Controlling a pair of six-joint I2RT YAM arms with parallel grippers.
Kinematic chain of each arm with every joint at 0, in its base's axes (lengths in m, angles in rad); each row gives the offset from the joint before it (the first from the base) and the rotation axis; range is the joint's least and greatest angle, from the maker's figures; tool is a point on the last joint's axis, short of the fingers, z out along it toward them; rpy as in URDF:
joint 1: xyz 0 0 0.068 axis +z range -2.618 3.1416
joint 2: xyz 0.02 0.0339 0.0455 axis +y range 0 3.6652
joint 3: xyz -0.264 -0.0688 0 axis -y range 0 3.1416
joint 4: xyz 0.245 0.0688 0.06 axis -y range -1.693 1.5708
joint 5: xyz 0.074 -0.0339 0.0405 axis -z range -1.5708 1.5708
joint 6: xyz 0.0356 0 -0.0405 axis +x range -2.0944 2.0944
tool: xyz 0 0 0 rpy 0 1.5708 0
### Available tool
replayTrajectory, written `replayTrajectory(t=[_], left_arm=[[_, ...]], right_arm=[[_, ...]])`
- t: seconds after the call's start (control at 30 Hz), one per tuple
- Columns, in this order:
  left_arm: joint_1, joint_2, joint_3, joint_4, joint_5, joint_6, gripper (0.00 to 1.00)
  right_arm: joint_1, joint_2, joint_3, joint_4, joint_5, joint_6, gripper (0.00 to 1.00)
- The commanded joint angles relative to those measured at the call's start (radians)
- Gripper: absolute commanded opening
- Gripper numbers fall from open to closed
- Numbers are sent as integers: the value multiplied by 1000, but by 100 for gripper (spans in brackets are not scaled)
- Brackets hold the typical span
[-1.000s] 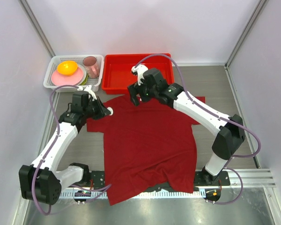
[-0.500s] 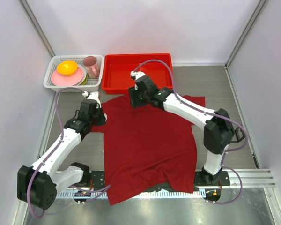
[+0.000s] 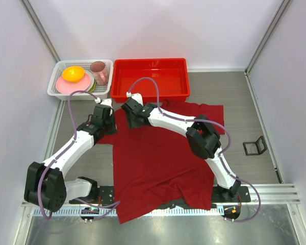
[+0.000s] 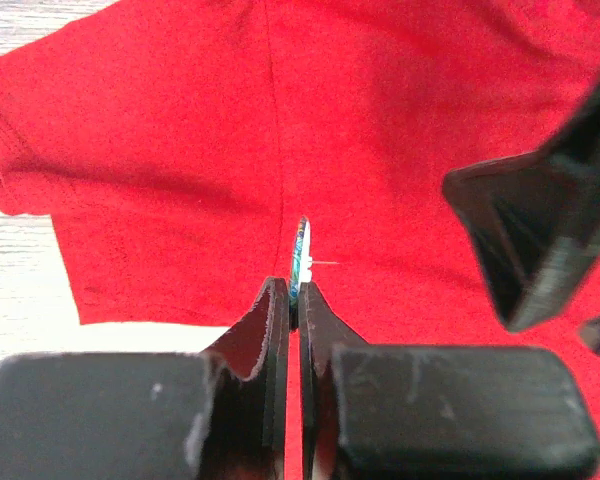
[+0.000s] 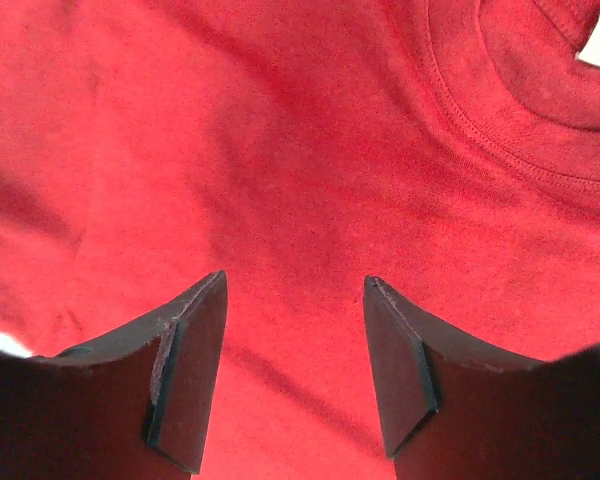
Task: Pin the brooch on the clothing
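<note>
- two fingers (image 4: pixel 275 330) of the left gripper (image 4: pixel 293 295) were clenched on the brooch (image 4: pixel 300 255), held edge-on over the t-shirt (image 4: pixel 160 120) near its sleeve.
- right gripper (image 5: pixel 292 288) stood released, jaws apart on nothing, over fabric below the collar (image 5: pixel 500 130).
- the t-shirt lay spread on the table (image 3: pixel 234 92).

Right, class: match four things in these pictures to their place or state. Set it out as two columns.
1 brooch
2 T-shirt
3 red tray
4 right gripper

A open, over the T-shirt near its collar
B spread on the table
C pinched edge-on in the left gripper
D at the far edge, beside the white basket

Pairs: 1-C, 2-B, 3-D, 4-A
</note>
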State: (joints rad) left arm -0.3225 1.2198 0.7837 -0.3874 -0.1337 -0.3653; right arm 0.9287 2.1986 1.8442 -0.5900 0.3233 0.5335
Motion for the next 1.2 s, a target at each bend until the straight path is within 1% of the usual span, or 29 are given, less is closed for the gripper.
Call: replayTrajectory(t=[0.0, 0.1, 0.23, 0.43, 0.73, 0.8, 0.87, 0.9, 0.93, 0.97, 1.0, 1.07, 1.1, 1.17], left_arm=[[-4, -22, -17, 108, 11, -63, 0], [-4, -29, -55, 125, 9, -86, 0], [-4, -74, -106, 163, 6, -78, 0], [-4, -86, -121, 174, -4, -73, 0], [-3, -86, -138, 186, -12, -66, 0], [-3, -89, -146, 190, -12, -61, 0], [-4, -88, -144, 190, -15, -58, 0], [-3, -85, -141, 191, -18, -57, 0], [-4, -79, -139, 188, -24, -57, 0], [-3, -75, -138, 188, -27, -57, 0], [-3, -69, -135, 188, -29, -57, 0], [-3, -60, -124, 185, -27, -58, 0], [-3, -59, -123, 182, -24, -60, 0], [-3, -59, -121, 180, -11, -57, 0]], right_arm=[[7, 50, 75, -5, 66, 48, 62], [7, 81, 102, -4, 71, 42, 62], [7, 125, 151, -16, 60, 43, 62], [19, 142, 188, -19, 69, 59, 62], [22, 248, 245, -27, 138, 53, 62], [25, 265, 237, -34, 140, 52, 60], [32, 265, 222, -42, 122, 68, 56], [36, 262, 196, -51, 111, 77, 50], [41, 248, 178, -54, 100, 91, 46], [51, 242, 161, -57, 80, 100, 41], [56, 233, 124, -65, 70, 111, 28], [62, 205, 83, -65, 53, 137, 16], [65, 199, 49, -61, 43, 140, 8], [67, 175, 27, -54, 42, 145, 4]])
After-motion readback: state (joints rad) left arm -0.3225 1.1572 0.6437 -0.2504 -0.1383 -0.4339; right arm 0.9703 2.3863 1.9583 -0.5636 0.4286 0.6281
